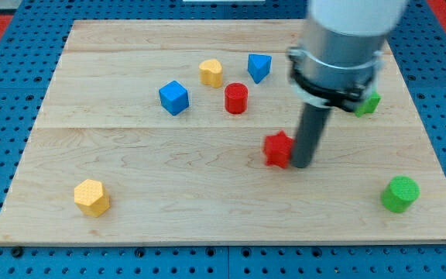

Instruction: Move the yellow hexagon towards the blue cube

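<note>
The yellow hexagon [92, 197] lies near the board's bottom left corner. The blue cube [173, 98] sits upper middle-left, well above and to the right of the hexagon. My tip [302, 164] rests on the board right of centre, touching or just beside the right side of a red star-shaped block [278, 149]. The tip is far to the right of the yellow hexagon.
A yellow rounded block [211, 73], a red cylinder [236, 98] and a blue wedge-like block [259, 67] sit near the top middle. A green block [368, 103] is partly hidden behind the arm at right. A green cylinder [400, 194] lies bottom right. The wooden board [130, 155] rests on a blue pegboard.
</note>
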`<control>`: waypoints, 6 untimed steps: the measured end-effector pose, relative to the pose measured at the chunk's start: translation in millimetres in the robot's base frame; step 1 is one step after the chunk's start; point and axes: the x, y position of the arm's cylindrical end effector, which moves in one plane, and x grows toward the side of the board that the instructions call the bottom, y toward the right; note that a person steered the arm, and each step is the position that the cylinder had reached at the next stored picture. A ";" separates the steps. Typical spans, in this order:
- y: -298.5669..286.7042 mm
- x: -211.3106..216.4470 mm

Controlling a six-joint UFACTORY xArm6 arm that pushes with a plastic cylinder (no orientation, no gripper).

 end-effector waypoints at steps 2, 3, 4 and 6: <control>-39.3 -0.4; -42.7 -23.1; -78.5 28.5; -206.8 114.4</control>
